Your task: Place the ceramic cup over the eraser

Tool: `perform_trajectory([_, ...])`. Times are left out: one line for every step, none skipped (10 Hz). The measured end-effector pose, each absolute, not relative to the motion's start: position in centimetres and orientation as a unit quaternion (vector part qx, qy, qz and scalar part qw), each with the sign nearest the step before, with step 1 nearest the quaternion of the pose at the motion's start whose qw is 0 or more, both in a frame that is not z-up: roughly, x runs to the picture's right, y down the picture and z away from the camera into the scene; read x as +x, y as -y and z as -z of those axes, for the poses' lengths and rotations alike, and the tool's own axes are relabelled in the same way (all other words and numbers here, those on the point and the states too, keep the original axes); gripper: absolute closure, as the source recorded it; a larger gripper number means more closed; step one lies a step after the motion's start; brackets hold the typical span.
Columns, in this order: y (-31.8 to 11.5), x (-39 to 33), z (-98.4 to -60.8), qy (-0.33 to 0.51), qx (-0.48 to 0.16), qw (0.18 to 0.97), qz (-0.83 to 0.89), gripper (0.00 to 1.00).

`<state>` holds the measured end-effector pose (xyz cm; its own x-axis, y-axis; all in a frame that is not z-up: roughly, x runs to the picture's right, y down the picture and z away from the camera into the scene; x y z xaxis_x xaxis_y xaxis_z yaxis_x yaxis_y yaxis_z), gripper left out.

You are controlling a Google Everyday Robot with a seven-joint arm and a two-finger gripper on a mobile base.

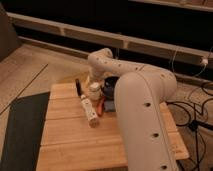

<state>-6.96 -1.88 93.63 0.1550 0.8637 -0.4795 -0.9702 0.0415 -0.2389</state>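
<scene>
The ceramic cup [94,91] is a small off-white cylinder near the back of the wooden table [65,140], just right of the eraser. The eraser [78,86] is a narrow black bar lying on the table, apart from the cup. My gripper [92,81] reaches down from the white arm's wrist [100,61] directly above the cup, at its top. The cup rests on the table.
A longer white bar with dark dots [89,111] lies in front of the cup. A round black bowl [111,84], a blue pad [113,105] and a small orange object [101,104] sit to the right, partly behind the arm. A dark mat [20,130] lies left of the table.
</scene>
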Motion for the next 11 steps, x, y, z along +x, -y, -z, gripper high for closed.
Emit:
perform_trajectory([2.4,-7.4,-93.5,-0.091,-0.26,0.718,-0.639,0.62])
perform_trajectory([2.8,-7.9,-93.4,-0.08,-0.26,0.722,-0.636,0.72])
perform_trajectory([3.0,-8.1,-93.3,-0.073,-0.261,0.724,-0.634,0.79])
perform_trajectory([3.2,-8.1,-93.1,-0.067,-0.261,0.725,-0.634,0.83])
perform_trajectory([3.5,-7.9,-92.9,-0.065,-0.259,0.725,-0.635,0.83])
perform_trajectory([3.6,-7.0,-92.6,-0.079,-0.249,0.73,-0.631,0.83])
perform_trajectory([4.0,-6.1,-92.1,-0.096,-0.234,0.74,-0.623,0.83])
perform_trajectory([6.4,-4.4,-90.4,-0.126,-0.185,0.765,-0.604,0.83])
perform_trajectory([8.2,-3.6,-89.1,-0.136,-0.155,0.776,-0.596,0.83])
perform_trajectory([11.5,-3.0,-86.9,-0.135,-0.115,0.787,-0.591,0.83])
perform_trajectory([13.7,-3.7,-85.1,-0.124,-0.092,0.794,-0.588,0.83])
